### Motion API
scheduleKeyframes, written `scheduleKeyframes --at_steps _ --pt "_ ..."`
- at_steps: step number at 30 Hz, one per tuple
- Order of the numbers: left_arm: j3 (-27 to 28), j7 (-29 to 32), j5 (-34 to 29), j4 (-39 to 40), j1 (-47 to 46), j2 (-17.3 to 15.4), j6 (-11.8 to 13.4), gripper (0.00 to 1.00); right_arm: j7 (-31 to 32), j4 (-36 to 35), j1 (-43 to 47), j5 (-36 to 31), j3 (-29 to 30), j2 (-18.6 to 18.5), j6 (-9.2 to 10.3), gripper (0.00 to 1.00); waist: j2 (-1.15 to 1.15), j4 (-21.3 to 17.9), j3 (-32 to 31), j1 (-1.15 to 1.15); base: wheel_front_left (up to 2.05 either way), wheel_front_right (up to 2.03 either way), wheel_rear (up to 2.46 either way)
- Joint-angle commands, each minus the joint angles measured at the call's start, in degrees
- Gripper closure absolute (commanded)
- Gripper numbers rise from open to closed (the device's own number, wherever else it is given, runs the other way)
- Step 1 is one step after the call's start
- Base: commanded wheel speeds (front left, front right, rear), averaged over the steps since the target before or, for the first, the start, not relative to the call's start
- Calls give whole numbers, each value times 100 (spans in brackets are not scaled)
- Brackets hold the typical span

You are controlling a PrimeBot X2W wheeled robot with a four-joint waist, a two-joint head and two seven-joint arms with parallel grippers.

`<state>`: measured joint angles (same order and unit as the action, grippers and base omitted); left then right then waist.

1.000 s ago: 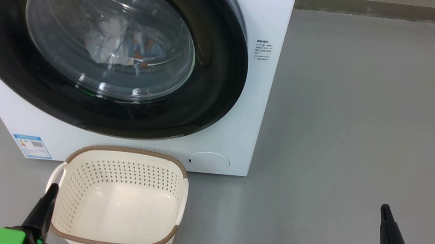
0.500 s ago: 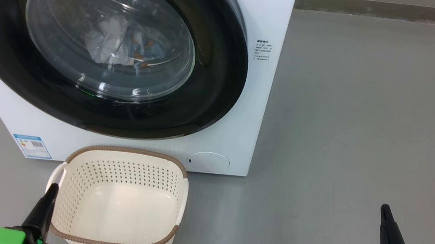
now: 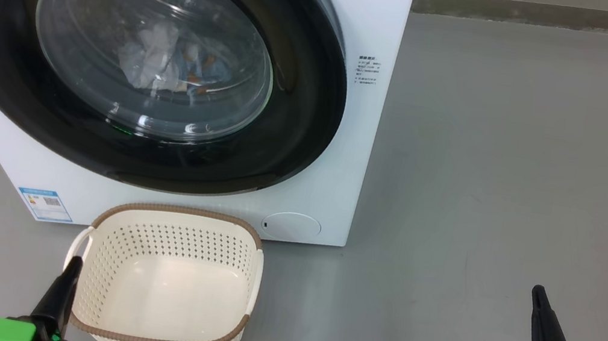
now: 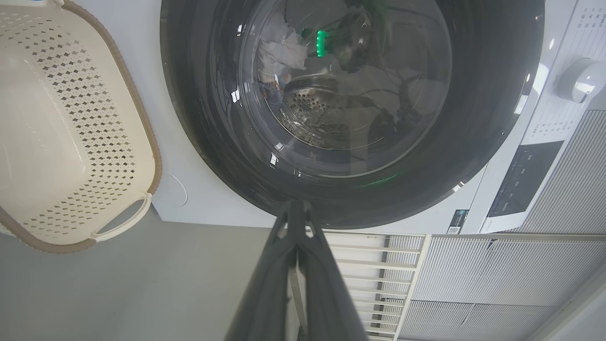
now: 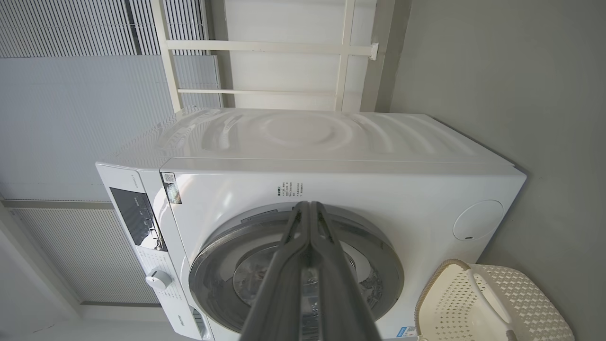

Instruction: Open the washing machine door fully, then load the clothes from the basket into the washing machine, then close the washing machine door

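Observation:
The washing machine [image 3: 366, 9] stands at the upper left, and its black-rimmed door [image 3: 301, 109] lies flat against the front. Through the glass, the clothes [image 3: 166, 60] lie inside the drum, white and blue with orange marks. In front of the washer, the cream basket [image 3: 167, 280] sits on the floor with nothing in it. My left gripper [image 3: 74, 262] is shut, low at the basket's left handle. My right gripper [image 3: 538, 291] is shut over bare floor at the lower right. In the left wrist view the door [image 4: 483, 94], clothes [image 4: 279, 52] and basket [image 4: 71, 142] show beyond my shut left gripper [image 4: 296, 204].
Grey floor [image 3: 524, 169] spreads to the right of the washer. A wall base runs along the far top edge. The right wrist view shows the washer [image 5: 331, 156], its control panel and knob [image 5: 158, 280], the basket [image 5: 497, 308], and a white rack against ribbed wall panels behind.

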<state>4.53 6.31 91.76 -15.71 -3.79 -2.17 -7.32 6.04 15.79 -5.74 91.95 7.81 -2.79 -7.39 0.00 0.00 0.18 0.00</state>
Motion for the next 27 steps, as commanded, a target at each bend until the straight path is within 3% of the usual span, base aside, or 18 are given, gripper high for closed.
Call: scheduleKeyframes --at_steps 1,27 --pt "201 19 38 166 -240 -74 -17 100 49 -177 -44 17 -123 -10 -10 100 0 0 0 0 0 0 0" --pt "203 21 37 166 -240 -73 -17 100 50 -177 -45 17 -123 -10 -10 100 0 0 0 0 0 0 0"
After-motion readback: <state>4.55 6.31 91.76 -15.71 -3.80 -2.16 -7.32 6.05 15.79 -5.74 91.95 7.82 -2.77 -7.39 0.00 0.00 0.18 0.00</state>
